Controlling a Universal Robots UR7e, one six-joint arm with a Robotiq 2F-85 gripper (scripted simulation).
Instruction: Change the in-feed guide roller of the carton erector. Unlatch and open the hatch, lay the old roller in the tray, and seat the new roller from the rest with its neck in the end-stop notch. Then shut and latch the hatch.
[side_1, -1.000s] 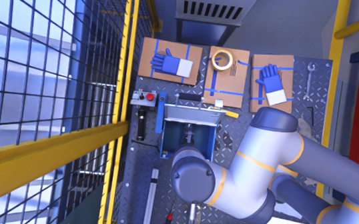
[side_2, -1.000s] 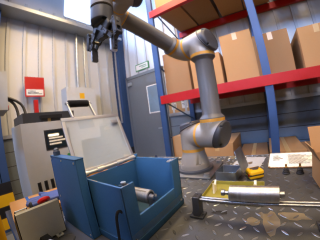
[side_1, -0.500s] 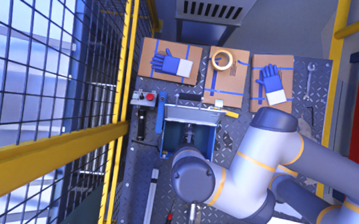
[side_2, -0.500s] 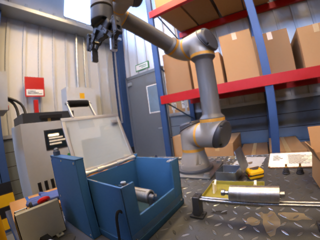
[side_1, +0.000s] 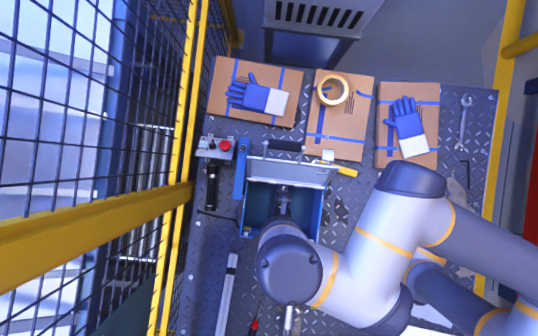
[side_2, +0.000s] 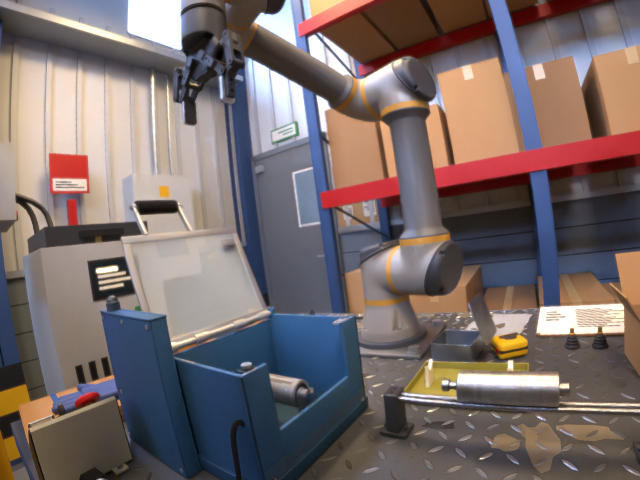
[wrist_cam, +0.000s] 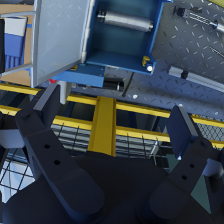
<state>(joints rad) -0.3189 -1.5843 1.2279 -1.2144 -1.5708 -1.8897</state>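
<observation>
The blue housing stands on the checker-plate bench. Its clear hatch is swung up and open. The old roller lies inside the housing. The new roller sits on its rest rail, to the right. The yellow-green tray lies just behind that roller. My gripper hangs high above the housing. It is open and holds nothing.
The yellow mesh guard fence runs along the bench's left edge. Cartons with blue gloves and a tape roll lie behind the housing. A grey control cabinet stands behind it. A metal bar lies on the plate.
</observation>
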